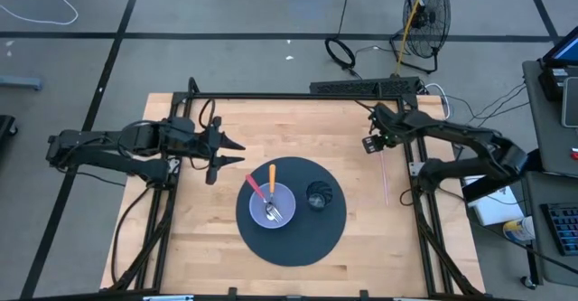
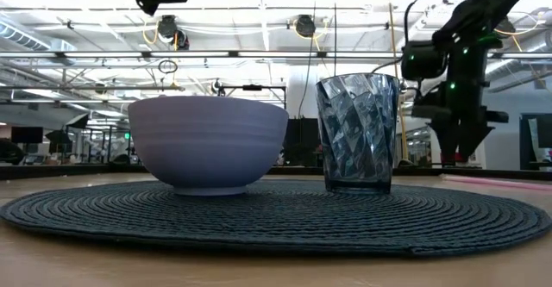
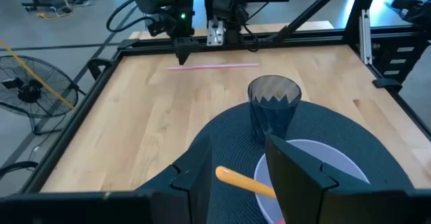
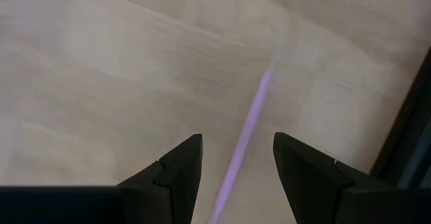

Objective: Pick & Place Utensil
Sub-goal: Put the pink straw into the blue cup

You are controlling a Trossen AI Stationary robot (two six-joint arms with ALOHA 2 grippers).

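Right gripper is hanging with its jaws partly open right over the pink utensil, which is lying flat on the bare table beside the dark placemat. Left gripper is also hanging released just off the mat, near the bowl holding two utensils.

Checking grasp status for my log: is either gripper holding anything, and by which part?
Nothing is held. The right gripper is open above the pink straw; the left gripper is open too.

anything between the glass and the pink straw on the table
Only bare tabletop lies between the glass and the pink straw, past the mat's edge, as the high view shows.
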